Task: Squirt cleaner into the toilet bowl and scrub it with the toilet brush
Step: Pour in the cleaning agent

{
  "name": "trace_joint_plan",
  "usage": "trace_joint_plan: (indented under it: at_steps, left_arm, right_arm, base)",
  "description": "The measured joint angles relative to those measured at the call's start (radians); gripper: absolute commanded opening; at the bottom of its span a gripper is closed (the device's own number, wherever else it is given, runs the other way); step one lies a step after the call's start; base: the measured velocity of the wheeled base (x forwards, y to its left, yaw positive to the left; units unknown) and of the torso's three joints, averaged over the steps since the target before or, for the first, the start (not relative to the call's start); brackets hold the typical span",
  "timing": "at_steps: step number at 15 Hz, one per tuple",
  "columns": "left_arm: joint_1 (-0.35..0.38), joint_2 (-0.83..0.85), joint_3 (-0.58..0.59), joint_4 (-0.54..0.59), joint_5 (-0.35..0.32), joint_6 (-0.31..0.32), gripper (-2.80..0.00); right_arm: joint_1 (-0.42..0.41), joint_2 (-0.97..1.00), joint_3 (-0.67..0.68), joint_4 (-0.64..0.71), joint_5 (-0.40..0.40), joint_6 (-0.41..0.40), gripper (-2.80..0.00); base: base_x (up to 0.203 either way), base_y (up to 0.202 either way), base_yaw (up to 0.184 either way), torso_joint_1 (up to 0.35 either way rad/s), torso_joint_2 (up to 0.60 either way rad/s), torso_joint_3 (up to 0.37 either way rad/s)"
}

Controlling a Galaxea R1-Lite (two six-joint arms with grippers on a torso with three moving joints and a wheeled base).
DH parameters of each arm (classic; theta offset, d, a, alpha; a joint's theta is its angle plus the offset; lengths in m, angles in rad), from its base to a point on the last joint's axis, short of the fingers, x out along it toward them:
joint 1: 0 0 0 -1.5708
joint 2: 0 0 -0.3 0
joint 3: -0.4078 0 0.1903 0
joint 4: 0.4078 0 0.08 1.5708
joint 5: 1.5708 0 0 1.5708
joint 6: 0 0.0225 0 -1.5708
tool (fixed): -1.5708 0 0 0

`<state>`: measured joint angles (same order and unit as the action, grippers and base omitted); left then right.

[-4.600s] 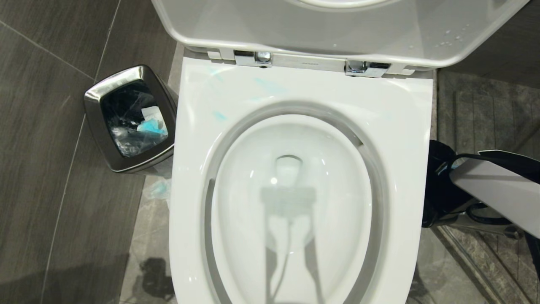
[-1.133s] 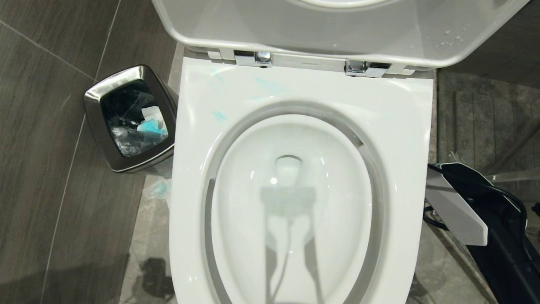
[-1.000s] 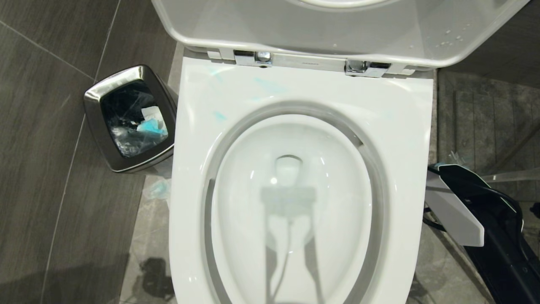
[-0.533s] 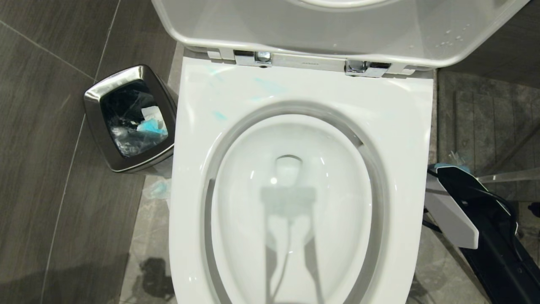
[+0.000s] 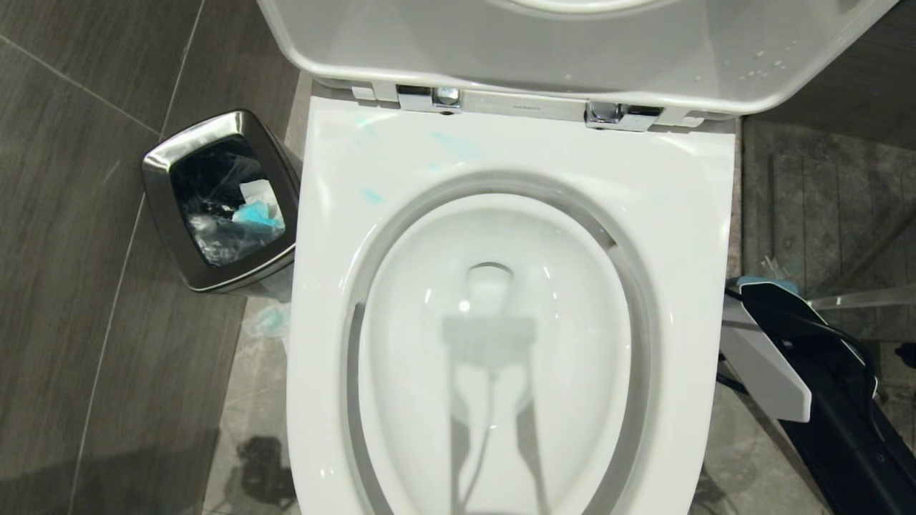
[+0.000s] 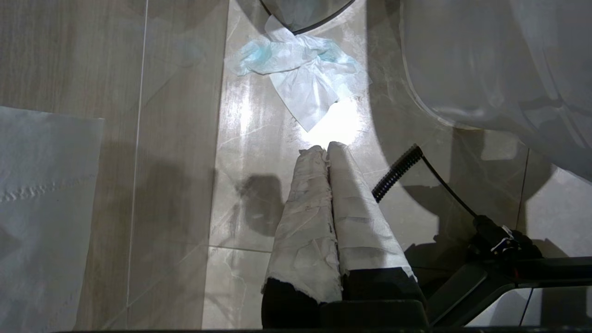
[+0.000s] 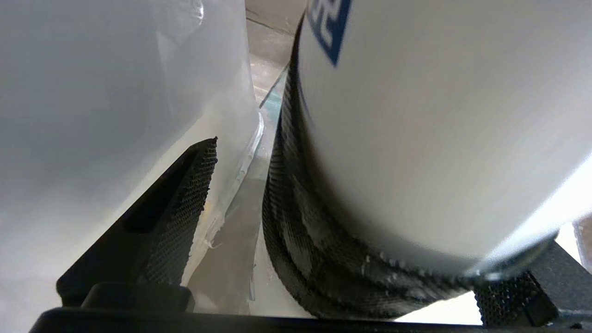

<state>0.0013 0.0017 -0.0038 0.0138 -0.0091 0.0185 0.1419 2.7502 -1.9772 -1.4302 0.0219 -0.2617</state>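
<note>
The white toilet bowl fills the head view, its lid raised. Pale blue smears of cleaner mark the back of the rim. The toilet brush is out of view. My right arm reaches down to the floor at the bowl's right side. In the right wrist view my right gripper stands open around a white cylinder with a blue mark and a black ribbed band; one finger is apart from it. My left gripper is shut and empty, pointing at the floor.
A steel waste bin with a black liner stands left of the toilet. A crumpled tissue lies on the floor tiles near the toilet's base. A dark shadow marks the floor at the front left.
Since the earliest frame my right arm has shifted sideways and turned beside the toilet. Over the last second it has barely moved. The bowl and bin have not moved.
</note>
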Motion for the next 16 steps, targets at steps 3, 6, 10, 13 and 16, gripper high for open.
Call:
trace_joint_plan:
  at_steps: [3, 6, 10, 13, 16]
  left_arm:
    - [0.000, 0.000, 0.000, 0.000, 0.000, 0.000, -2.80]
    - [0.000, 0.000, 0.000, 0.000, 0.000, 0.000, -2.80]
    - [0.000, 0.000, 0.000, 0.000, 0.000, 0.000, -2.80]
    - [0.000, 0.000, 0.000, 0.000, 0.000, 0.000, -2.80]
    - [0.000, 0.000, 0.000, 0.000, 0.000, 0.000, -2.80]
  right_arm:
    - [0.000, -0.002, -0.003, 0.002, 0.000, -0.002, -2.80]
    - [0.001, -0.007, -0.003, 0.014, 0.003, -0.007, -2.80]
    - [-0.001, -0.016, -0.003, 0.032, 0.004, -0.008, -2.80]
    - [-0.001, -0.022, -0.003, 0.034, 0.004, -0.008, -2.80]
    - [-0.003, -0.028, -0.003, 0.025, 0.005, -0.007, -2.80]
  base:
    - [0.000, 0.000, 0.000, 0.000, 0.00, 0.000]
    - [0.000, 0.000, 0.000, 0.000, 0.00, 0.000]
    - [0.000, 0.000, 0.000, 0.000, 0.00, 0.000]
    - [0.000, 0.000, 0.000, -0.001, 0.01, 0.000]
    - [0.000, 0.000, 0.000, 0.000, 0.00, 0.000]
